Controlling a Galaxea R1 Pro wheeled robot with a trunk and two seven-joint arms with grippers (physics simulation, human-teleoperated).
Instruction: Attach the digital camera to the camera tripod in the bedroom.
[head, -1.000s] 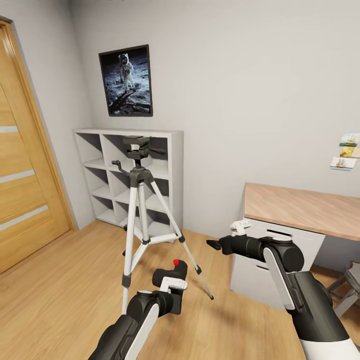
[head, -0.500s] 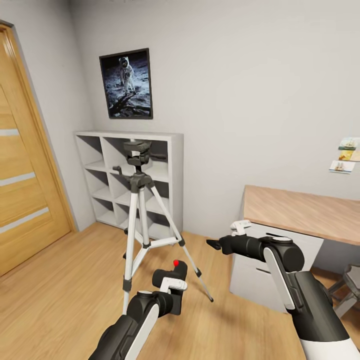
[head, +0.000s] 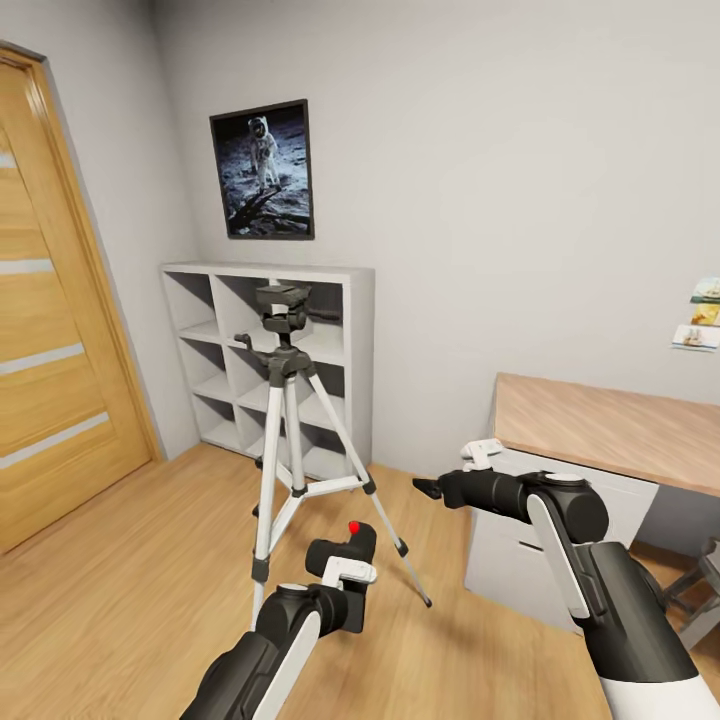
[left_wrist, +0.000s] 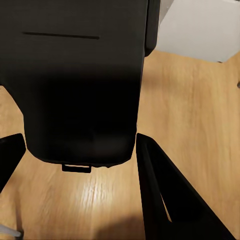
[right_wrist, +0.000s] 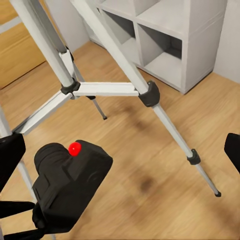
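A: What is hard to make out?

B: The left gripper (head: 345, 560) is mostly covered by the camera (head: 343, 553). In the left wrist view the camera (left_wrist: 75, 80) is one dark block between two black fingers (left_wrist: 160, 190), and its edges run out of frame. The tripod (head: 290, 440) has its top cut off in the right wrist view, where the legs (right_wrist: 115, 90) and the spreader show. The tips of the right gripper (head: 428, 489) are small and dark.

A: Anything different from a second ago?

B: The whole view has shifted, so the camera on the head moved. The tripod and the shelf (head: 270, 360) behind it sit a little further right and lower in the frame, and more of the door (head: 60, 360) shows. Both arms keep their pose.

A: And the fingers?

B: The left ones are pinching the camera, red button (right_wrist: 74, 148) up, in front of the tripod and low by its legs, over the floor (head: 150, 560). The right ones, near the worktop (head: 610, 425), hold nothing, and I cannot tell their spread.
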